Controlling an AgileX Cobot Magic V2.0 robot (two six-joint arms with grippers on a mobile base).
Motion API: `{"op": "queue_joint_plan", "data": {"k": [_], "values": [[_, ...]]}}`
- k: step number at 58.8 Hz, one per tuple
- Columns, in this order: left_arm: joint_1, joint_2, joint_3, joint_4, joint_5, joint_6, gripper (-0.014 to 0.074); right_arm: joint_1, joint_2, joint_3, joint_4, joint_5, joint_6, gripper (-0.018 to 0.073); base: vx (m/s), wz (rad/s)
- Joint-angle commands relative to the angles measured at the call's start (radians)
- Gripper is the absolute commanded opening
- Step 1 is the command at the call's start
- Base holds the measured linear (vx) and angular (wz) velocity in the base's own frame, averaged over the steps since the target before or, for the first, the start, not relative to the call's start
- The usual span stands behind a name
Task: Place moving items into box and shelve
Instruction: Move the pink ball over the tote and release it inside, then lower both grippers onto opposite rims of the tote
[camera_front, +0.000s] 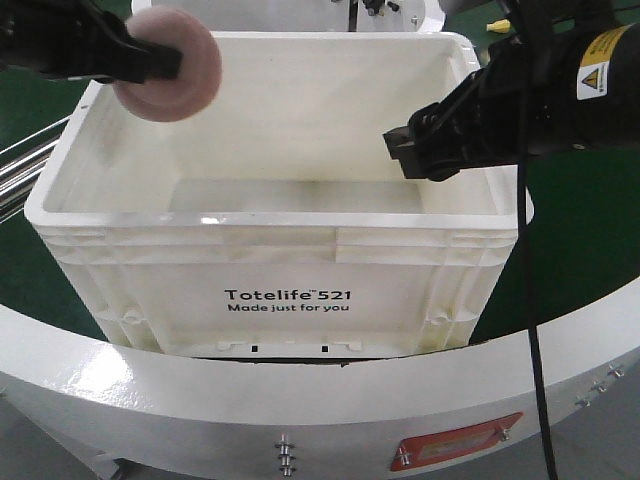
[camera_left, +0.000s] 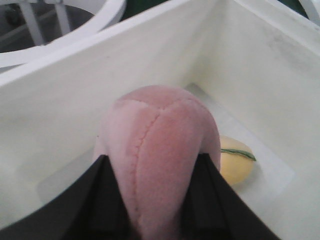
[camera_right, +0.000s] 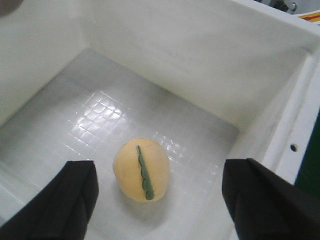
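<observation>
- Two risks: the left gripper (camera_front: 172, 65), clenched on the pink plush ball (camera_front: 197, 70), hangs at the white tote's (camera_front: 280, 228) ten-o'clock corner (barely inside), so a drop may clip the rim or land on the striped yellow ball (camera_right: 141, 170).
- The right gripper (camera_front: 420, 150), spread wide and empty at three o'clock, might be bumped.
- Only the wrist views show the yellow ball on the tote floor.

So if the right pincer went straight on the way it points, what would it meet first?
Probably the yellow-orange ball on the box floor: the wrist view shows it centred ahead of the open right pincer, nothing between. Depth is unclear.
</observation>
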Motion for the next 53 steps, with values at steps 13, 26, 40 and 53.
{"op": "queue_joint_plan", "data": {"k": [13,26,40,53], "values": [[-0.051,0.011,-0.027,-0.038,-0.051,0.013,0.0627,-0.098,-0.03,-0.029,0.004,-0.032,0.003,0.0557,0.0,0.0],[-0.051,0.01,-0.115,0.183,0.016,-0.204,0.0658,-0.192,-0.03,-0.03,0.026,-0.031,0.0,0.0557,0.0,0.0],[-0.051,0.012,-0.165,0.588,0.135,-0.608,0.0643,-0.197,0.054,-0.13,0.026,0.089,0.01,0.0557,0.0,0.0],[-0.051,0.019,-0.165,0.733,0.206,-0.742,0.0615,-0.197,0.183,-0.245,-0.027,0.202,0.139,0.0557,0.0,0.0]]}}
